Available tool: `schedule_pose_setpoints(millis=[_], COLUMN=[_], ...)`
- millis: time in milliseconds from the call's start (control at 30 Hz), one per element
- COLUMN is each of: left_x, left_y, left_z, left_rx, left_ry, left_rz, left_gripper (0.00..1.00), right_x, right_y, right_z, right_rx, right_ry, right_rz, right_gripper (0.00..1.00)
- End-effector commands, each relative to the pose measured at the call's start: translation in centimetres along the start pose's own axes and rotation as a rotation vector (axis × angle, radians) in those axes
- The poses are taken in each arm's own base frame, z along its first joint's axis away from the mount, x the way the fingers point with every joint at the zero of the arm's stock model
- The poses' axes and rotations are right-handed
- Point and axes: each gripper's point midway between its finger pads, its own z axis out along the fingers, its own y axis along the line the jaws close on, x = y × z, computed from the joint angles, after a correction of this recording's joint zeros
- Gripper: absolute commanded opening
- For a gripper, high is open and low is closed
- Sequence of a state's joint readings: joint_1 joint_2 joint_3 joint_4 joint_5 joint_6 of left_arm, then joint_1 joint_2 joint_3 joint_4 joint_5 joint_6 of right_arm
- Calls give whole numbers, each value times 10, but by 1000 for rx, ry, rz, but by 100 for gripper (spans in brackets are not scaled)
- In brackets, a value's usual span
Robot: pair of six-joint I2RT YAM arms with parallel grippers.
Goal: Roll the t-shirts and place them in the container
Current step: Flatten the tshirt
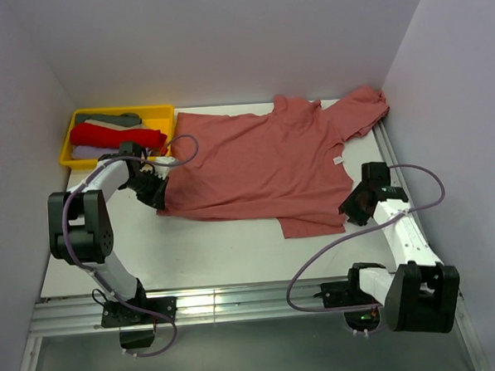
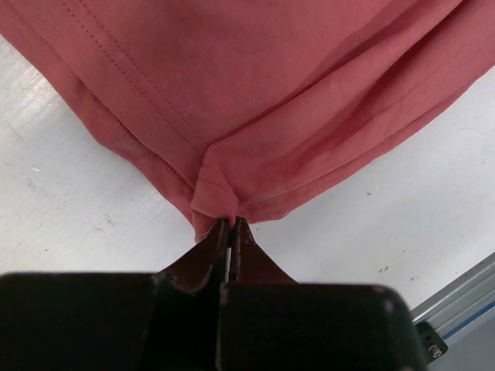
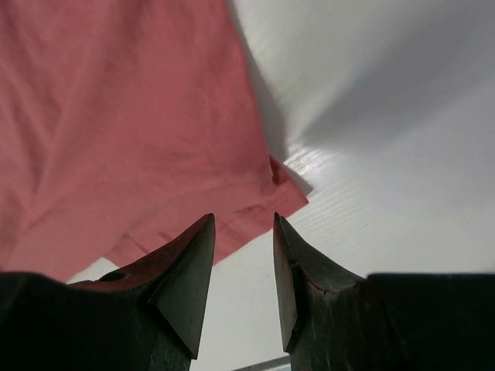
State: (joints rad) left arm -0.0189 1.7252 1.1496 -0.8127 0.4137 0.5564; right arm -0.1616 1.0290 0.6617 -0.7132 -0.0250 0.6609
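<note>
The tee (image 1: 263, 164) is lying spread on the table (image 1: 222, 255) — the left gripper (image 2: 230, 226) is pinching its hem corner, while the right gripper (image 3: 244, 259) is hovering spread and empty by what looks like the opposite corner, calling for a matching pinch before pulling evenly taut.

On my overhead feed I see a yellow tray (image 1: 155, 114) at the far left corner of the white desk (image 1: 226, 249), close to the left wall (image 1: 12, 123). A grey cloth (image 1: 115, 119) lies in it. A metal rail (image 1: 237, 301) runs along the desk's near edge.
</note>
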Motion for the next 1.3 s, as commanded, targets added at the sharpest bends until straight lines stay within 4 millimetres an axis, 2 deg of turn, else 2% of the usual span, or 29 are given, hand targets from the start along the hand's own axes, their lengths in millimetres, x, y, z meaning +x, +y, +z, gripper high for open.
schedule_pose_setpoints(millis=[0,200,367,567,1067,1167,1200,1267], left_x=[-19,-21,-22,-24,-21,-21,-21,-21], left_y=[-5,-5,-4,-5,-3,-3,-3,-4], left_z=[-11,-11,-13,-13,-9,-9,-9,-10], left_rx=[9,17,13,21,10,5,3,2], left_ry=[-67,-69,-72,-74,-57,-54,-52,-51], left_rz=[26,29,37,42,34,30,28,25], left_gripper=[0,0,0,1,0,0,0,0], right_x=[8,10,15,25,44,41,39,35], right_y=[-8,-17,-22,-27,-37,-34,-34,-31], right_z=[4,11,16,21,47,46,45,42], right_rx=[83,150,192,239,237,215,214,201], right_ry=[23,39,63,102,124,103,91,69], right_rz=[1,3,6,-16,-1,8,9,16], right_gripper=[43,43,39,38,42,37,26,14])
